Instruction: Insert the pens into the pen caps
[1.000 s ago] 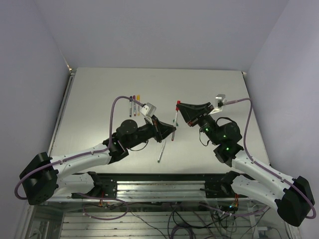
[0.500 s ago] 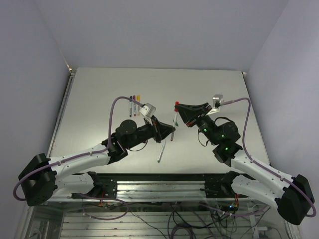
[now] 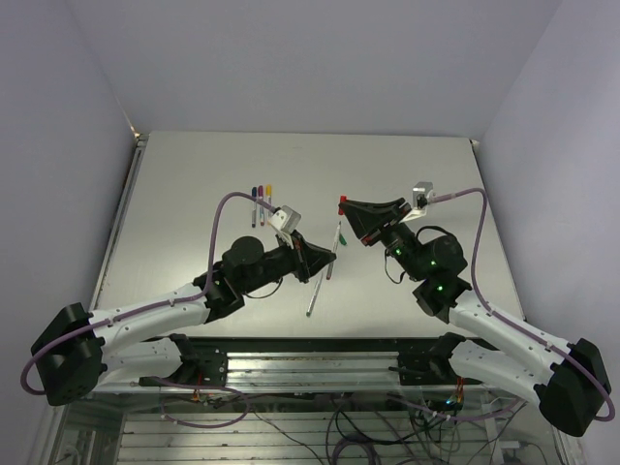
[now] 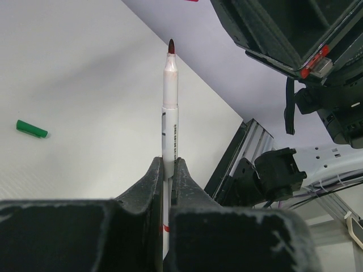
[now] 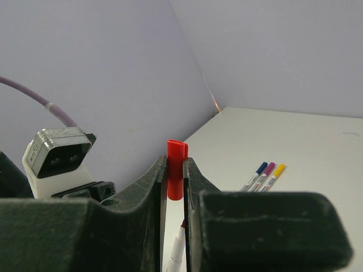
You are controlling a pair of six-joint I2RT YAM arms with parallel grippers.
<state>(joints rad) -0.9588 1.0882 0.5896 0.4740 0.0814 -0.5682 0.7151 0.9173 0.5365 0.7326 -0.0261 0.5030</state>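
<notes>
My left gripper (image 3: 332, 256) (image 4: 168, 161) is shut on a white pen (image 4: 169, 102) whose bare dark-red tip points up toward the right gripper. My right gripper (image 3: 345, 205) (image 5: 174, 161) is shut on the red cap (image 5: 176, 169) (image 3: 342, 201), held above the table. The pen tip (image 5: 179, 243) shows just below the cap, with a gap between them. A green cap (image 3: 339, 235) (image 4: 31, 128) lies on the table between the grippers. A loose pen (image 3: 312, 295) lies near the front. Three capped pens (image 3: 262, 203) (image 5: 264, 175), blue, magenta and yellow, lie side by side further back.
The grey tabletop (image 3: 194, 184) has a raised edge on the left and a metal rail (image 3: 320, 349) along the front. Purple cables (image 3: 228, 208) loop over both arms. The left wrist's camera box (image 5: 57, 150) sits close to the right gripper.
My left gripper has drawn back down and to the left with the pen, away from the red cap. The green cap on the table now shows between the grippers. The right gripper has barely moved.
</notes>
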